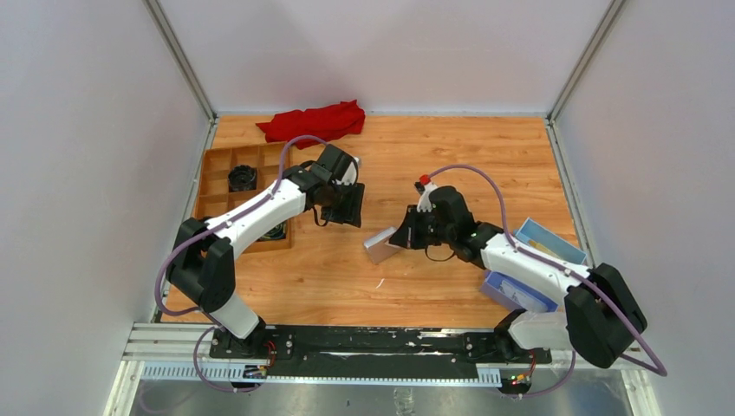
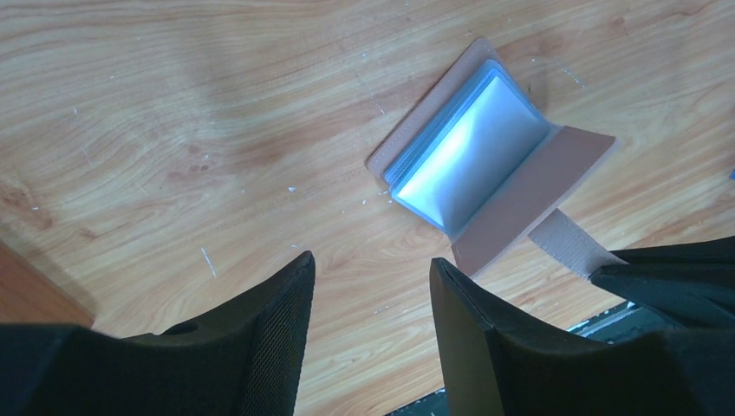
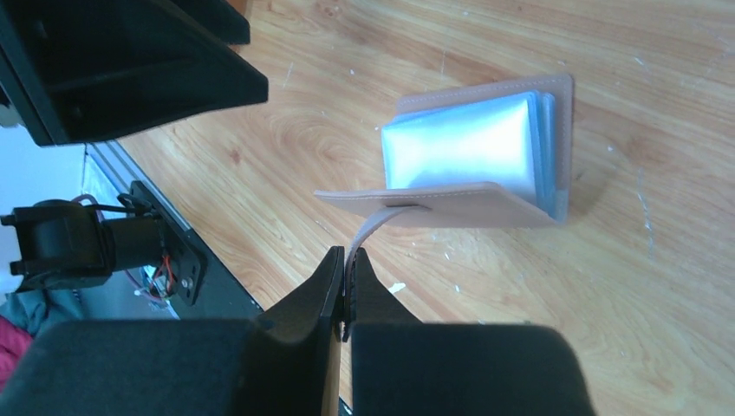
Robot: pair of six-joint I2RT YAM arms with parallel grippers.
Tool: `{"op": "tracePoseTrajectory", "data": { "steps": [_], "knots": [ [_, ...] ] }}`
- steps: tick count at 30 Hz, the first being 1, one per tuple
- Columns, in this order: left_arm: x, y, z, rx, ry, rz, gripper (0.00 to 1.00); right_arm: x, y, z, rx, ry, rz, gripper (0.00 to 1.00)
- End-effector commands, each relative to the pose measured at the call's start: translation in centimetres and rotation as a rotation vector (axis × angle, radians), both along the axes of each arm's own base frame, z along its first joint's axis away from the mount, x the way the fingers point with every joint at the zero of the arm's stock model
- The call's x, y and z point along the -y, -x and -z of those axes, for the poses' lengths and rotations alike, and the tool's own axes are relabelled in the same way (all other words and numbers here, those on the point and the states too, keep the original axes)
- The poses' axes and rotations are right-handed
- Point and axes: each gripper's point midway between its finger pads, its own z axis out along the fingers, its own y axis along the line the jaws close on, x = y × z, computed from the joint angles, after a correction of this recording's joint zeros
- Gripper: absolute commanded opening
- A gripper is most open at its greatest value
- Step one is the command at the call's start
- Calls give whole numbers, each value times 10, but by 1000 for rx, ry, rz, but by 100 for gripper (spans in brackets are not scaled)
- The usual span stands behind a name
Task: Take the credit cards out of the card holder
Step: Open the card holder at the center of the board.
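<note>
The card holder [image 2: 537, 186] lies open on the wooden table, tan-pink outside. Inside it is a glossy pale grey-blue stack [image 2: 468, 156]; whether I am seeing credit cards or their sleeves I cannot tell. One flap stands raised. My right gripper [image 3: 348, 253] is shut on the holder's thin strap [image 3: 381, 221], just right of the holder [image 1: 380, 245] in the top view. My left gripper [image 2: 371, 260] hovers open a short way from the holder, with only bare wood between its fingers. In the top view the left gripper [image 1: 347, 208] sits left of the holder, apart from it.
A brown compartment tray [image 1: 227, 156] with black parts stands at the left, under the left arm. A red cloth [image 1: 316, 121] lies at the back. A blue box [image 1: 517, 292] and its open part [image 1: 550, 241] sit at the right beside the right arm.
</note>
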Motion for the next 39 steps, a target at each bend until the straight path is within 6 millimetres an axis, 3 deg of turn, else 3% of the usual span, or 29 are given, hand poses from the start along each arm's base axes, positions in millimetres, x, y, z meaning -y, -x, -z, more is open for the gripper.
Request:
{"op": "tracePoseTrajectory", "data": {
  "steps": [1,9,15,20,27,29,30,33,39],
  "knots": [
    [3,4,-11,7,27,22,56,25,16,14,-15,74,-19,0],
    [13,7,4,-42,63,29,56,87,56,91,-142,289,61,0],
    [24,8,10,-64,100,49,56,117,70,124,-193,407,119,0],
    [31,12,14,-72,106,70,56,123,67,126,-212,466,129,0],
    [58,26,21,-128,200,128,56,125,52,100,-138,478,151,0],
    [70,32,23,-168,260,154,56,128,49,94,-115,484,165,16],
    [75,34,25,-186,283,164,56,128,48,92,-106,484,168,17],
    [84,38,34,-216,300,186,56,131,48,94,-103,489,177,14],
    [95,43,44,-254,315,204,56,131,55,104,-141,495,168,17]
  ]
}}
